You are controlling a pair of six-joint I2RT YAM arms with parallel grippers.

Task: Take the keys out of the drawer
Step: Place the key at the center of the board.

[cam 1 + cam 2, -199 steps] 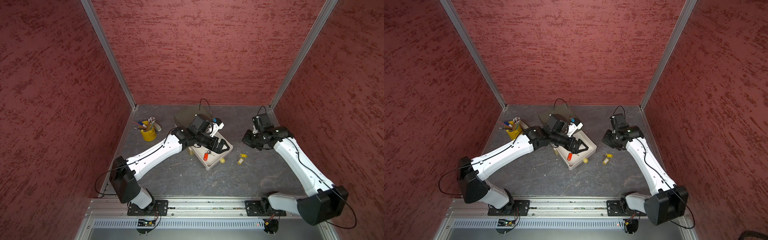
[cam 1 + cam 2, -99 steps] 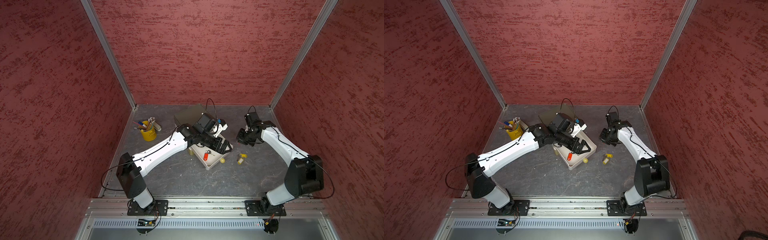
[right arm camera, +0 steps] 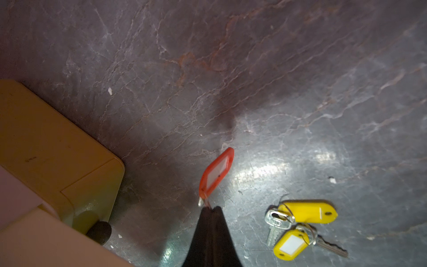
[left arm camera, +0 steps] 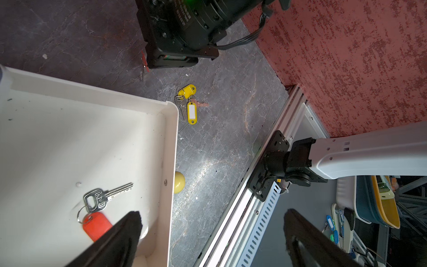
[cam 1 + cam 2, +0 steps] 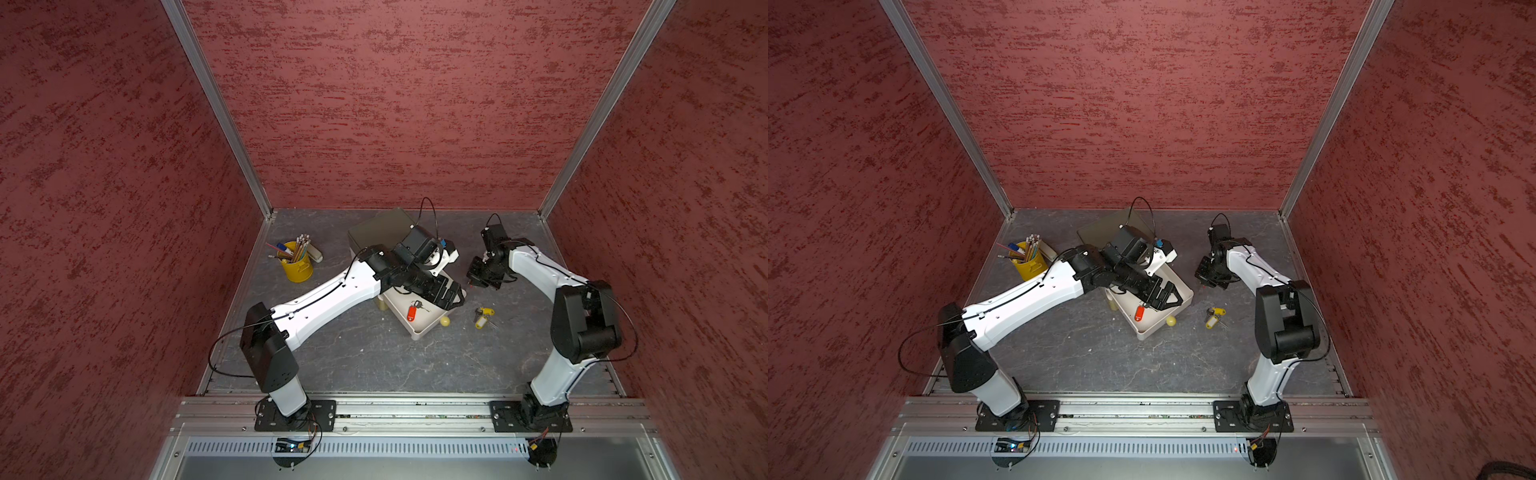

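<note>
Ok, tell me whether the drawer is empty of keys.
No, a red-tagged key lies inside the drawer, near its corner.

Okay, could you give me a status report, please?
Left gripper open over drawer. Right gripper shut on red key. Second red key in drawer; yellow keys on table. Nothing blocking.

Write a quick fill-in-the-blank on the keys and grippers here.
1. The right gripper pinches a dangling key whose tag is ____.
2. The two loose keys on the table have tags coloured ____.
3. The left gripper, by the white drawer, has its jaws ____.
Missing words: red; yellow; open.
</note>
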